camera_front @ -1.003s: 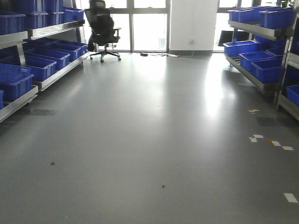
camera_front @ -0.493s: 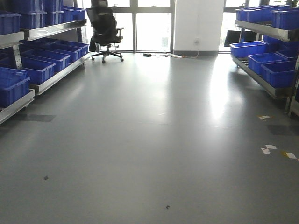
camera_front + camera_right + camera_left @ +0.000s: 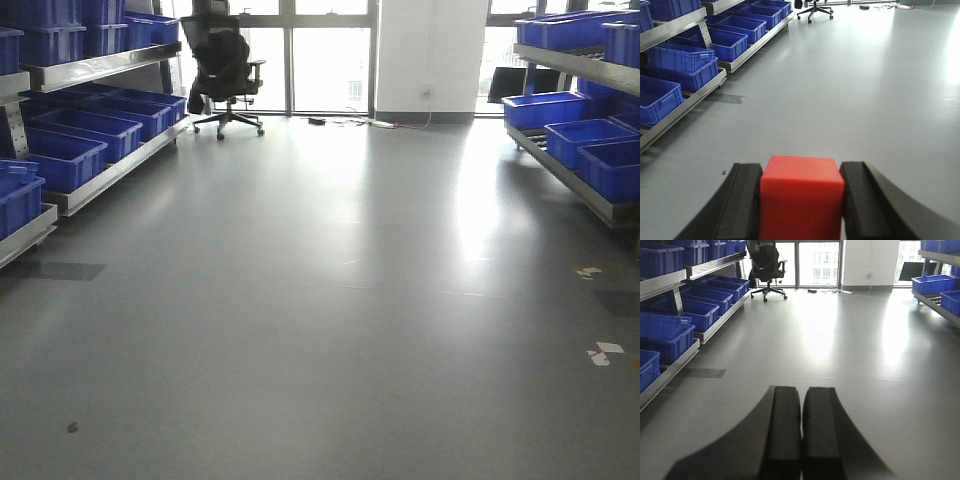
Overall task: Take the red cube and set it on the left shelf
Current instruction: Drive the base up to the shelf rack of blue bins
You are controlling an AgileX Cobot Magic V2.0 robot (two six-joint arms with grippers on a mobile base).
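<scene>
Stockroom: metal shelving [image 3: 100, 67] w/ blue bins [image 3: 88, 126].

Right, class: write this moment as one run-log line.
right tool: shut on red cube | left tool: shut, empty | left shelf: cube not placed

The red cube [image 3: 801, 200] runs off the bottom edge, its flanks covered by the right fingers [image 3: 742, 200]. The left shelf [image 3: 100, 64] is cropped at the left edge. A floor speck [image 3: 72, 427] is too small to identify.
</scene>
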